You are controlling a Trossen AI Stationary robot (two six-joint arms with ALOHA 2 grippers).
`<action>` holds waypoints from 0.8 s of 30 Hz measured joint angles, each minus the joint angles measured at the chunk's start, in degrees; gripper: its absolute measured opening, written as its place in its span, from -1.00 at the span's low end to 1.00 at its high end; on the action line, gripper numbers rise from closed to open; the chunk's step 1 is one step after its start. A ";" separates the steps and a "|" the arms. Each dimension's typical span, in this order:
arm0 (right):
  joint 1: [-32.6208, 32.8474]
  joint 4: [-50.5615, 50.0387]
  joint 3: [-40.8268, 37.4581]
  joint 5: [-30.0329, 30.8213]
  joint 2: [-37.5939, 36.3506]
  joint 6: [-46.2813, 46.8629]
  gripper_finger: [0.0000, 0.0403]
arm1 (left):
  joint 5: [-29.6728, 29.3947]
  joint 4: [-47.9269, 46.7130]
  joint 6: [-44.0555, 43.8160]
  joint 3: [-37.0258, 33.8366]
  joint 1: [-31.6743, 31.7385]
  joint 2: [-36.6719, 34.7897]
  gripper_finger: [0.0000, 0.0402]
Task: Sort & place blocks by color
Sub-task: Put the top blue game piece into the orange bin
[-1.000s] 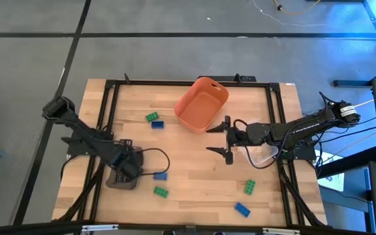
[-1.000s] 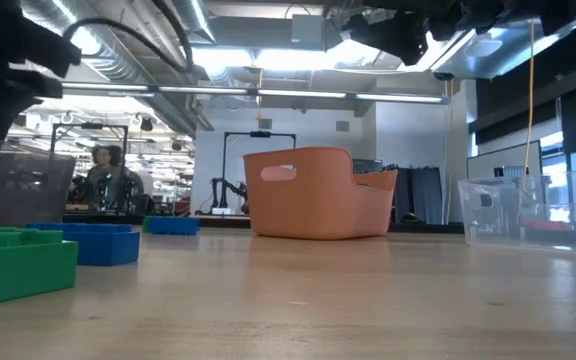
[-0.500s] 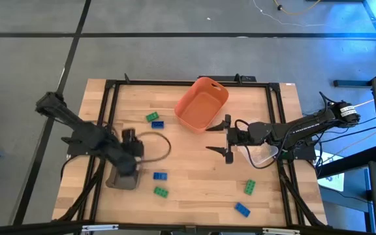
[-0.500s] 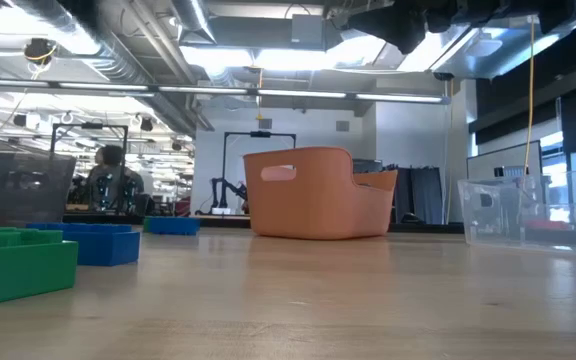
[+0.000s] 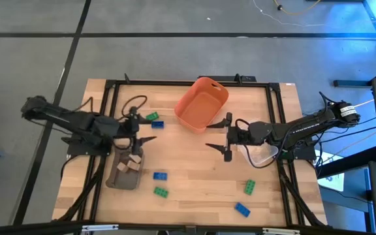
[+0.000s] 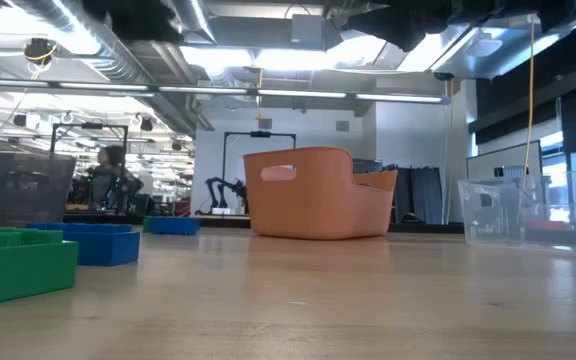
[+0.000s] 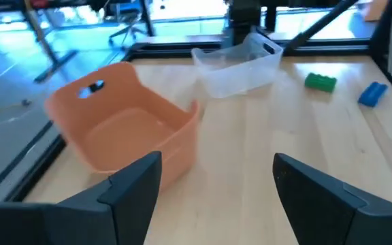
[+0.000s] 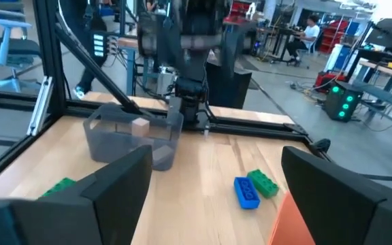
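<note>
The orange bin [image 5: 202, 104] sits at the far middle of the wooden desk [image 5: 194, 189], and everything else is placed from it here. To its left, very near its near-left corner, a green block [image 5: 152, 117] and a blue block [image 5: 157, 124] lie touching each other. Further left and nearer the front stands the grey-brown tray [image 5: 126, 173], which holds three pale tan blocks [image 5: 132, 163]. Just right of the tray lie another blue block [image 5: 160, 175] and, in front of it, another green block [image 5: 160, 192]. Well to the front right of the bin are a third green block [image 5: 249, 187] and a third blue block [image 5: 241, 209].

The left gripper [image 5: 144, 131] hovers left of the bin, between the tray and the green-and-blue pair, with its fingers spread and holding nothing (its wrist view looks between them at the bin and a clear container beyond). The right gripper [image 5: 224, 138] hangs just in front of the bin's near-right corner, its fingers [image 5: 216, 148] released and wide apart, also with nothing between them. The clear plastic container [image 5: 261, 155] lies to the right of the bin, partly under the right arm.
</note>
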 joint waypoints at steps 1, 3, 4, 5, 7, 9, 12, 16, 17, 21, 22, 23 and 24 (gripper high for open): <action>0.00 0.45 0.00 -0.03 0.00 0.08 0.63 | 1.31 3.86 0.99 -2.34 0.89 -0.08 0.36; 0.00 1.05 0.00 -0.89 0.00 0.09 0.63 | 3.15 13.13 2.69 -6.47 2.67 -0.19 0.36; 0.00 1.49 -0.02 -0.96 0.00 0.10 0.63 | 3.88 16.97 3.40 -8.19 3.43 -0.16 0.36; 0.00 1.92 -0.02 -1.03 0.00 0.10 0.63 | 5.01 21.00 3.83 -10.10 4.03 0.19 0.36; 0.00 2.11 -0.02 -0.99 0.00 0.11 0.63 | 6.04 26.96 4.03 -12.92 4.66 1.09 0.36; 0.00 2.11 -0.02 -0.79 0.00 0.13 0.63 | 5.31 31.57 4.17 -14.96 4.90 1.59 0.36; 0.00 1.92 -0.02 -0.63 0.00 0.18 0.63 | 2.47 34.22 3.68 -16.62 4.46 1.54 0.36; 0.00 2.02 -0.02 -0.53 0.00 0.15 0.63 | 1.13 34.59 4.29 -17.18 3.11 1.56 0.36; 0.00 2.08 -0.02 -0.14 0.00 0.17 0.63 | 0.13 35.47 5.63 -17.18 2.86 1.56 0.36; 0.00 2.13 -0.02 2.39 0.00 0.43 0.63 | -1.52 42.87 8.49 -17.18 2.04 1.50 0.36; 0.00 2.17 -0.02 2.74 0.00 0.45 0.63 | -0.81 43.73 9.48 -17.18 1.64 1.52 0.36; 0.00 2.17 -0.03 3.01 0.00 0.45 0.63 | -0.16 44.28 10.42 -17.18 1.25 1.52 0.36; 0.00 2.17 -0.02 3.04 0.00 0.53 0.63 | 0.04 44.69 11.37 -17.18 0.93 1.52 0.36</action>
